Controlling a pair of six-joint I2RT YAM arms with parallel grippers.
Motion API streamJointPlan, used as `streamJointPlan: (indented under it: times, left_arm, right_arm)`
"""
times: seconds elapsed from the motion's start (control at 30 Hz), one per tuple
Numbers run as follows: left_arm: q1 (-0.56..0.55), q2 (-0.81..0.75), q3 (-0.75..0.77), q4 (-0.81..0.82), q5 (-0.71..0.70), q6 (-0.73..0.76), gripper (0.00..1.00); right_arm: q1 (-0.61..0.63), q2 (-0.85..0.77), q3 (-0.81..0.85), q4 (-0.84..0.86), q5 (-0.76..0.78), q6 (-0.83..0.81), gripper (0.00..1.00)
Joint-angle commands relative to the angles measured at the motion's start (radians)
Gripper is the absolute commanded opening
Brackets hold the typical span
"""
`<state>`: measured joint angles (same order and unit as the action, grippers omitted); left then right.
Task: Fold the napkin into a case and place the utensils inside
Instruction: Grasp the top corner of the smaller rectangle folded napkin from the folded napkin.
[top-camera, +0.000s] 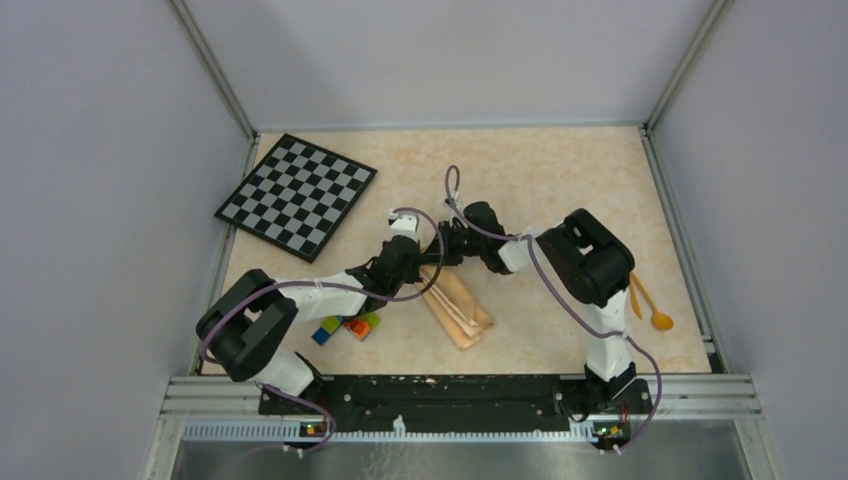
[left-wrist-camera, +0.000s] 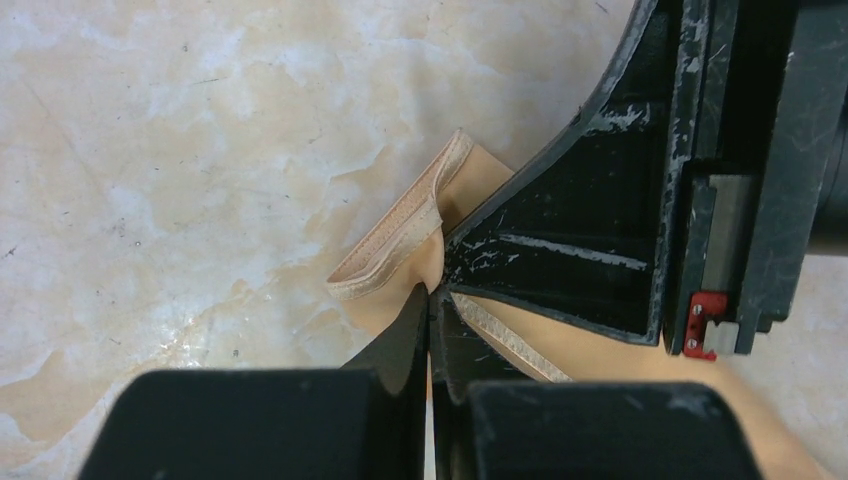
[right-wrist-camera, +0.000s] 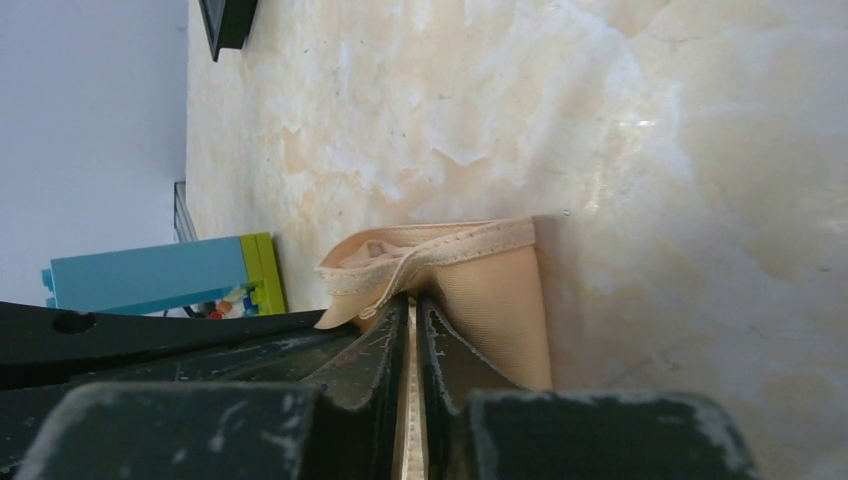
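Lying slantwise near the middle of the pale marbled tabletop (top-camera: 560, 180), the soft peach-orange cloth napkin (top-camera: 462, 310) is folded into a narrow flat strip, its stitched hems stacked in layers at the far end. Both arms meet at that far end. The left tool (left-wrist-camera: 430, 300) has its two black fingers pressed together, their tips nipping the cloth just below the curled hem (left-wrist-camera: 395, 250). The right tool (right-wrist-camera: 410, 305) is closed as well, with a thin line of cloth caught between its scuffed fingers, and the hemmed edge of the napkin stands up just beyond them. In the left wrist view the right tool's black body sits just beside the left fingertips, over the cloth. The slim orange-yellow utensils (top-camera: 648, 305), one of them a spoon (top-camera: 661, 321) with a small round bowl, lie well apart from the napkin, beside the right arm. A black-and-white checkered board (top-camera: 297, 193) rests at the far left, and a cluster of coloured toy bricks (top-camera: 345, 327) sits near the left arm.
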<state>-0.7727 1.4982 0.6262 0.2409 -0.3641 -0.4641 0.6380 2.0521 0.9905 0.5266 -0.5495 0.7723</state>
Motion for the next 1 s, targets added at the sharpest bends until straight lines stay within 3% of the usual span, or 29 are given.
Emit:
streamJointPlan:
  times: [0.0,0.2,0.4,0.53,0.63,0.73,0.83,0.97]
  left_arm:
    - [0.003,0.025,0.045,0.067,0.011,0.037,0.0]
    - [0.002,0.031,0.042,0.076,0.017,0.032,0.0]
    - [0.002,0.057,0.06,0.074,0.065,-0.005,0.0]
    - [0.022,0.105,0.121,-0.1,0.084,-0.109,0.22]
    - [0.027,0.024,0.07,-0.09,0.1,-0.127,0.42]
    - [0.032,-0.084,0.046,-0.124,0.101,-0.14,0.52]
    - [0.043,-0.167,0.026,-0.15,0.083,-0.149,0.52]
    - [0.107,-0.186,0.002,-0.151,0.108,-0.164,0.31]
  right_arm:
    - [0.041,0.003,0.003,0.075,0.025,0.009,0.03]
    - [0.06,0.018,0.018,0.114,-0.012,0.014,0.0]
    - [0.067,0.12,-0.025,0.267,0.06,0.175,0.0]
    - [0.034,0.16,-0.11,0.394,0.076,0.255,0.0]
    - [0.006,0.143,-0.148,0.406,0.052,0.245,0.01]
    - [-0.008,0.105,-0.163,0.372,0.043,0.21,0.02]
    - [-0.009,0.065,-0.163,0.335,0.042,0.178,0.04]
    - [-0.01,0.027,-0.158,0.293,0.045,0.152,0.03]
